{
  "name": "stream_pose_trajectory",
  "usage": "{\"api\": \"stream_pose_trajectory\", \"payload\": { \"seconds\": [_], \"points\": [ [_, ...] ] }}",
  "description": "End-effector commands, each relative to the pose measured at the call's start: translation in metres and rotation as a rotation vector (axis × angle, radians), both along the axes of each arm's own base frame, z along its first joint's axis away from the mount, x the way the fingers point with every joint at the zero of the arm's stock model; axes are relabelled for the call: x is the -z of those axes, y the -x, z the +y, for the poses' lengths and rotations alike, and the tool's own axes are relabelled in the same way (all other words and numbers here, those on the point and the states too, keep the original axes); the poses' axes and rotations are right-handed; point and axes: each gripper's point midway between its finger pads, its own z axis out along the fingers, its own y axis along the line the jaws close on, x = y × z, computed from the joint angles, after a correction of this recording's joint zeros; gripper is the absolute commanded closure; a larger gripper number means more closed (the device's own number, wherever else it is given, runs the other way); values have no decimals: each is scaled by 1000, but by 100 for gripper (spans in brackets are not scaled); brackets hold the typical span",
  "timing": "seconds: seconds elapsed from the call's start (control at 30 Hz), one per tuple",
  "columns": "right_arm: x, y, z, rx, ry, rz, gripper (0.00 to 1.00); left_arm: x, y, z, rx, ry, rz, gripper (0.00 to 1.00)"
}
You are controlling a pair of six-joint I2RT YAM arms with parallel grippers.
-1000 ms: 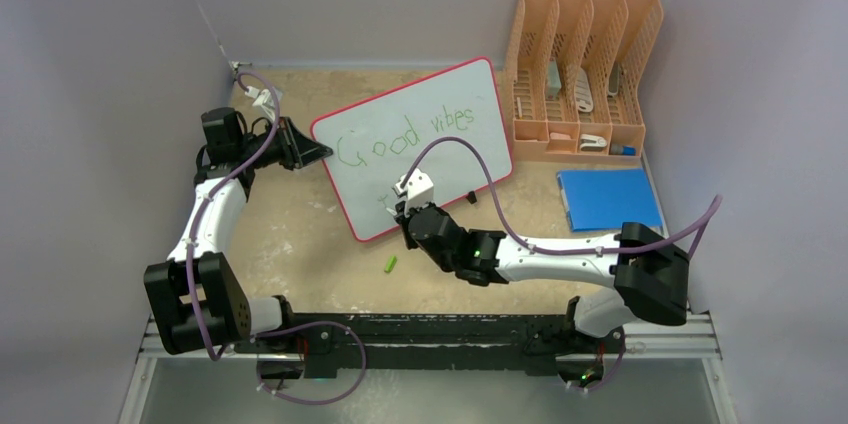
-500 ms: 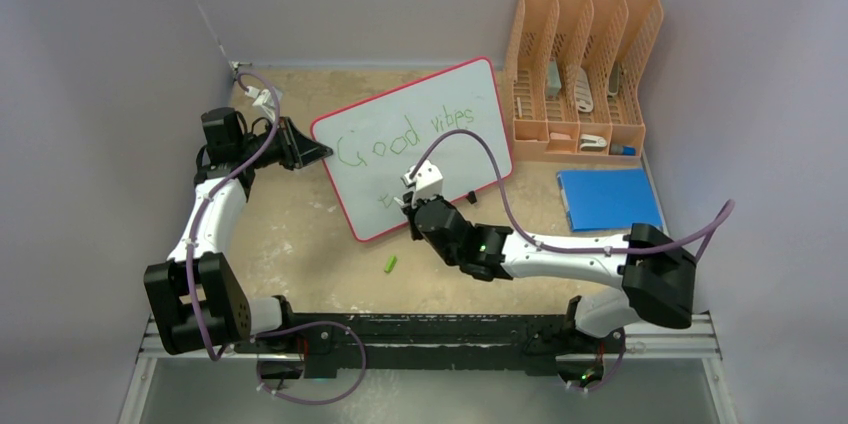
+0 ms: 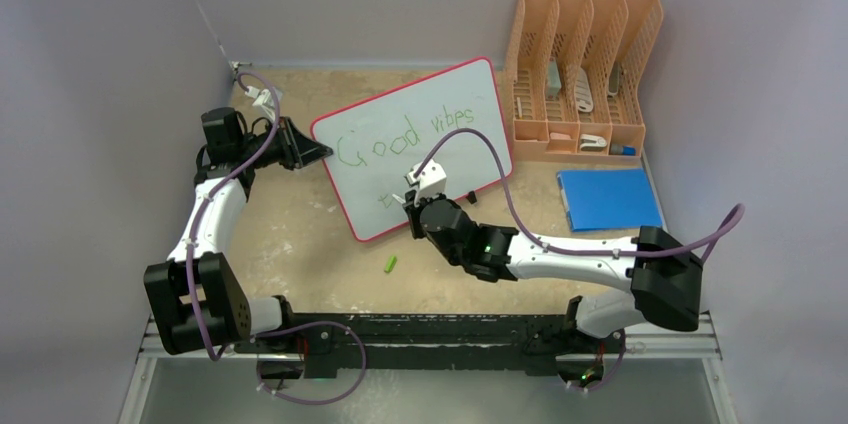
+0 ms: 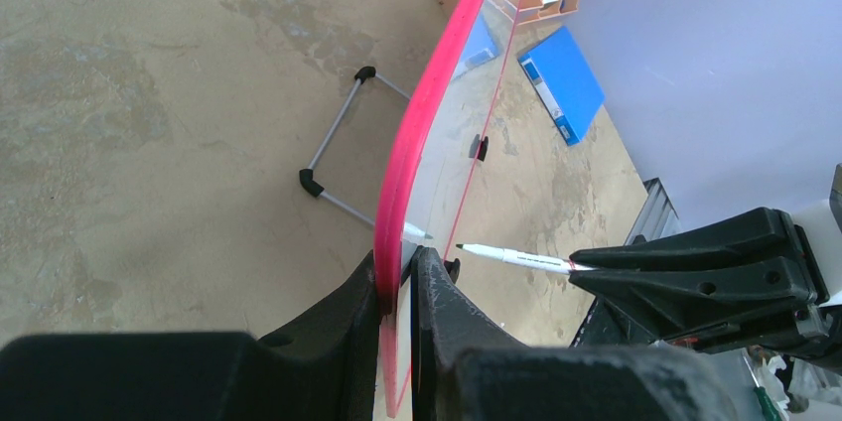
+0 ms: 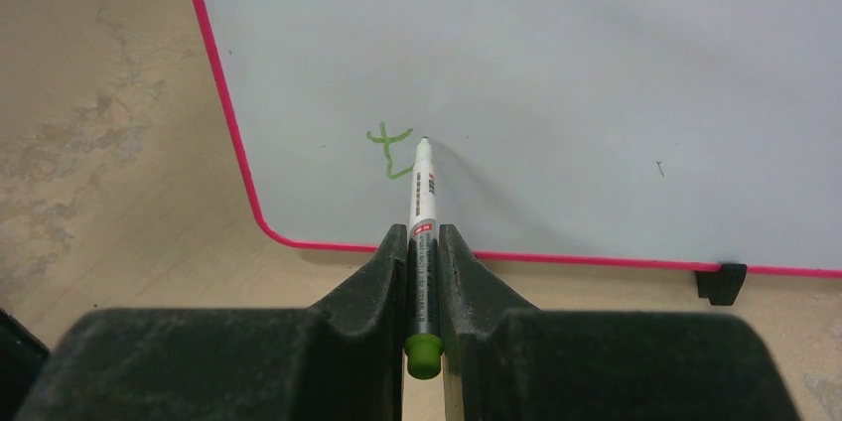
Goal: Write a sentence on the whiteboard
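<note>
Rightward shift since a second ago: the right arm's elbow swung toward the worktop's (image 3: 290,234) right edge and the right end effector (image 5: 424,232) rose slightly. The left arm didn't move.

The whiteboard (image 3: 370,189) is propped on its wire stand mid-worktop, toward the far edge and skewed. The left end effector (image 4: 397,267) is clamped on the board's red left rim, steadying it. An orange organizer (image 3: 585,74) stands at the far right corner, with a blue folder (image 3: 610,197) flat in front of it near the right edge. The right end effector is closed tight on a white marker (image 5: 424,193), whose tip sits just right of the last stroke. From the left wrist view I judge the tip just off the surface, since tip and reflection don't meet. A green cap (image 3: 391,264) lies loose on the worktop, near the board's near corner.

Step in hand, as I read it: the next letter of line two. I'd press in lightly so the board doesn't rock, keep the left clamp firm, make small strokes, keep the baseline level with the "t" and leave room to the right.

Readable: the sentence (image 3: 415,132) so far says "Good vibes" in green, with "t" below. The marker has a red label whose print is too small to read.
</note>
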Motion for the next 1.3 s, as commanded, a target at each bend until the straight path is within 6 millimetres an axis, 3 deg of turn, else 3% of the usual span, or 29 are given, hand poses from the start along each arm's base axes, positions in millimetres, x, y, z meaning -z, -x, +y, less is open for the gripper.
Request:
{"api": "stream_pose_trajectory", "payload": {
  "seconds": [0.0,0.73,1.27],
  "points": [
    [-20,-9,5,18,-51,-41,100,0,-6,6,-44,-42,-23,100],
    [-5,-11,11,-9,-23,-12,100,-2,-6,6,-43,-42,-28,100],
    [9,-5,0,-3,15,25,100,-1,-7,6,-44,-42,-27,100]
  ]
}}
